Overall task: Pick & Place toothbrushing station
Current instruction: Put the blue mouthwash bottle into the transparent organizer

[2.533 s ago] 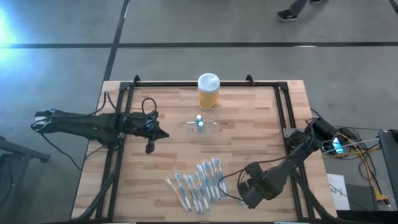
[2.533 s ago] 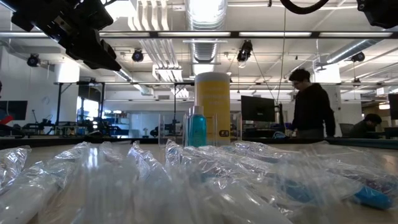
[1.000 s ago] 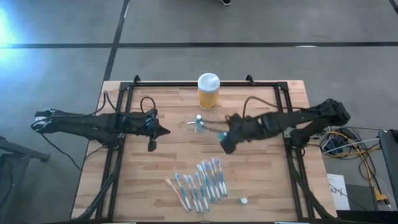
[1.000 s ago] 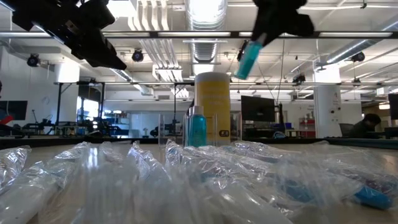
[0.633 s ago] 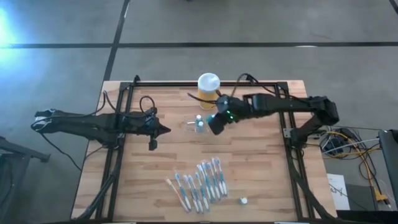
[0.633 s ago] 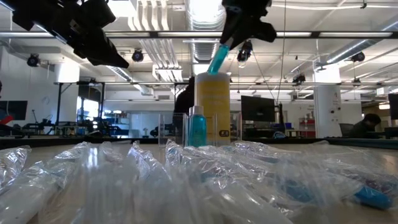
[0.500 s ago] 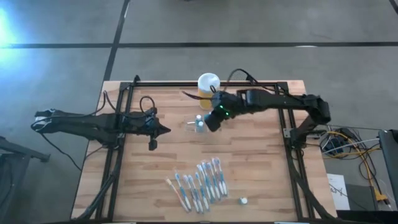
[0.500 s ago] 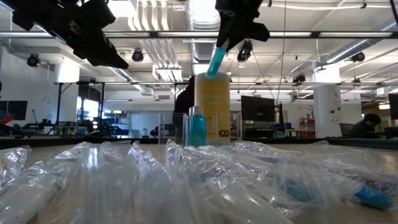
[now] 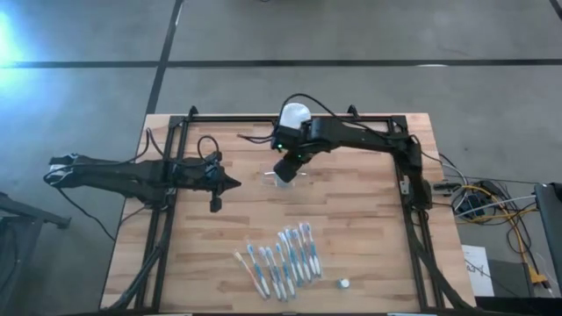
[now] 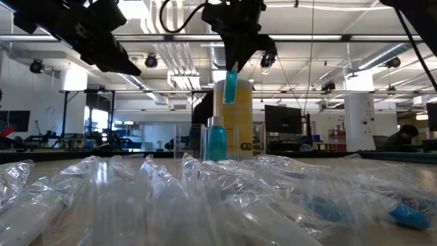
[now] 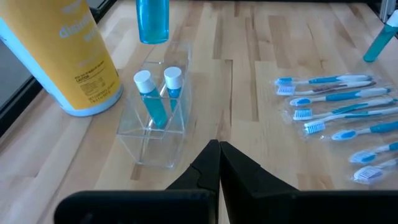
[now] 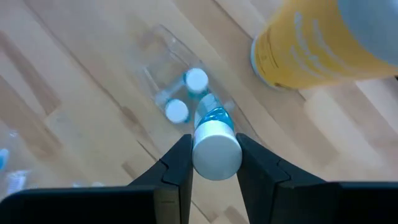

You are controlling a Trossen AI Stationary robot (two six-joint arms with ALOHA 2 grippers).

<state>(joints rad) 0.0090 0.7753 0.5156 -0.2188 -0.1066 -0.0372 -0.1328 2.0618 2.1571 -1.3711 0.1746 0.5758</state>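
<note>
The right arm stretches across the table, its right gripper (image 9: 285,167) clamping a blue tube (image 10: 230,87) upright above the toothbrushing station (image 11: 158,115). The left gripper (image 9: 230,185) waits closed, empty.

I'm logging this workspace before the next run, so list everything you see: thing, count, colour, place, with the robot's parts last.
Clear holder: one, see-through, mid-table beside the yellow jar.
Small tubes in the holder: two, blue with white caps, standing upright.
Held tube: one, blue with white cap, hanging above the holder.
Yellow jar: one, yellow with white lid, at the table's far edge.
Wrapped toothbrushes: a row of about eight, blue and white, near the front edge.
Loose tube: one, blue with a white cap, right of the toothbrushes.
Table: one, light wood.
Right gripper: shut on the held tube, over the holder.
Left gripper: shut, empty, waiting at the table's left.
</note>
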